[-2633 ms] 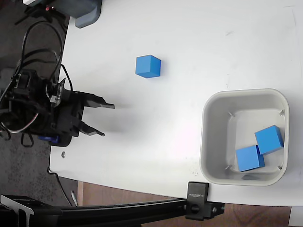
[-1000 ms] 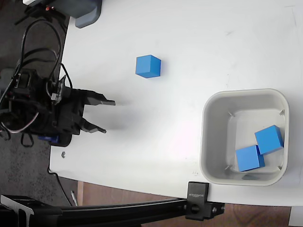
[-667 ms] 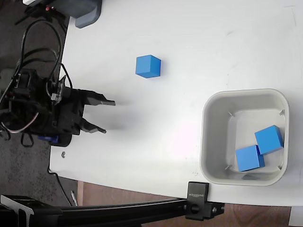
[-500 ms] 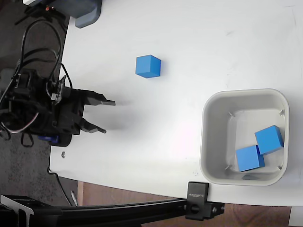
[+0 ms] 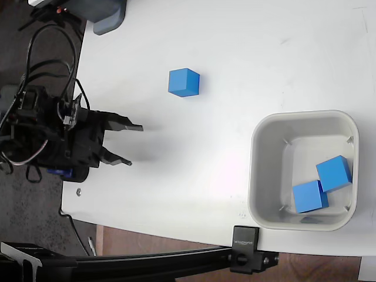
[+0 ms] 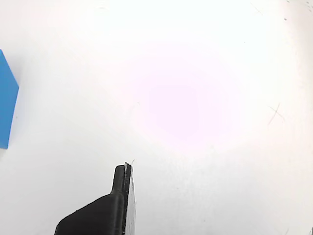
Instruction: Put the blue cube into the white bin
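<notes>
three blue cubes are visible from the fixed view. one blue cube (image 5: 184, 82) sits alone on the white table (image 5: 235, 53), in the upper middle of the picture, clear of everything else. the other two cubes (image 5: 322, 183) lie inside the white bin (image 5: 254, 176), which stands at the right side of the table near its lower edge; these two touch each other, one toward the bin's right wall and one lower and to its left. the gripper (image 5: 133, 144) is at the left edge of the table, its black fingers (image 5: 124, 124) pointing right across the surface. the jaws stand spread apart with bare table between them, and nothing is held. the lone cube lies up and to the right of the fingertips, well apart from them, and the bin is farther still to the right. behind the gripper, the arm body (image 5: 41, 129) with looped black cables (image 5: 50, 47) hangs off the table's left side. a grey object (image 5: 108, 17) rests at the table's top left corner, and a black clamp (image 5: 249, 249) on a dark rail grips the lower edge just below the bin. in the wrist view, one black fingertip (image 6: 120, 196) rises from the bottom edge over plain white table, and a slice of the lone cube (image 6: 7, 100) shows at the far left edge.
</notes>
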`<state>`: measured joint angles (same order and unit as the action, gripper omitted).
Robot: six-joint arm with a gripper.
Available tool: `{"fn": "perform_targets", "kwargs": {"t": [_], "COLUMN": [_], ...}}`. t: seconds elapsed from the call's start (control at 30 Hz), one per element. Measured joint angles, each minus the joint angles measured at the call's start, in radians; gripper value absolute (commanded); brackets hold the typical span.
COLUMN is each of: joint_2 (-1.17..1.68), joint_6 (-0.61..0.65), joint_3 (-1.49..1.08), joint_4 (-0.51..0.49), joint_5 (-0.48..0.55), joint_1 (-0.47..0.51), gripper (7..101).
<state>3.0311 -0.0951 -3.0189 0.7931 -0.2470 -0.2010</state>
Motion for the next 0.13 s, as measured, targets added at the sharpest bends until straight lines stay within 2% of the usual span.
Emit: {"fn": "perform_targets", "kwargs": {"t": [0.13], "joint_2": [0.0], "joint_6": [0.0], "joint_3": [0.0], "joint_4": [0.0], "joint_5": [0.0], "joint_1": [0.0], "gripper": [100.3]}}
